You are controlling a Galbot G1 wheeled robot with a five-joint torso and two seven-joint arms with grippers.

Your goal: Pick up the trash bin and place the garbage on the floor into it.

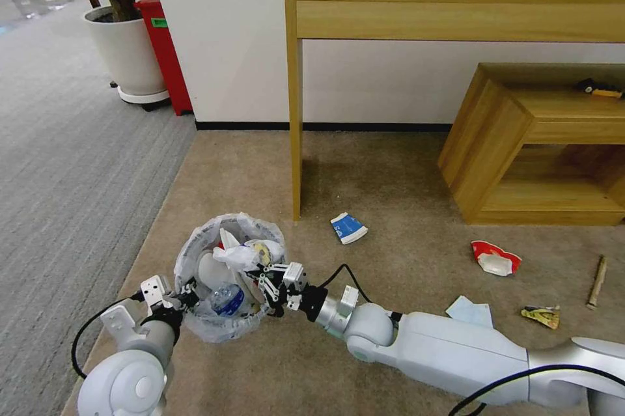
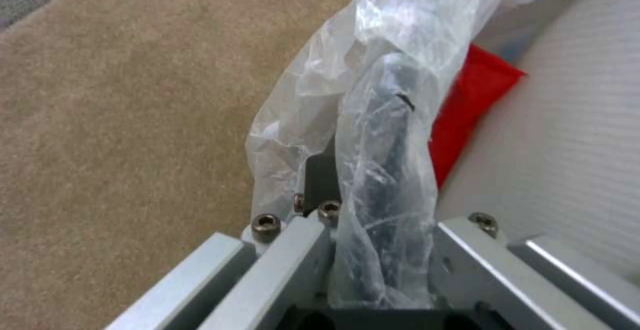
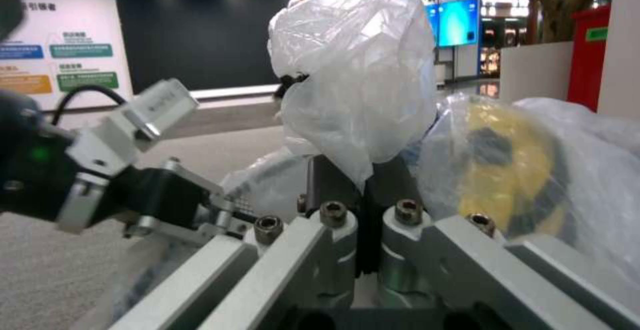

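Gripping the trash bin (image 1: 228,273) above the floor (image 1: 390,175), I am pinching its rim with my left gripper (image 1: 185,292); overfilling risks spillage. In my left wrist view, fingers are clamping the bagged rim (image 2: 380,170). In my right wrist view, my right gripper (image 3: 363,220) is closed on crumpled white plastic (image 3: 347,70) above the bin.
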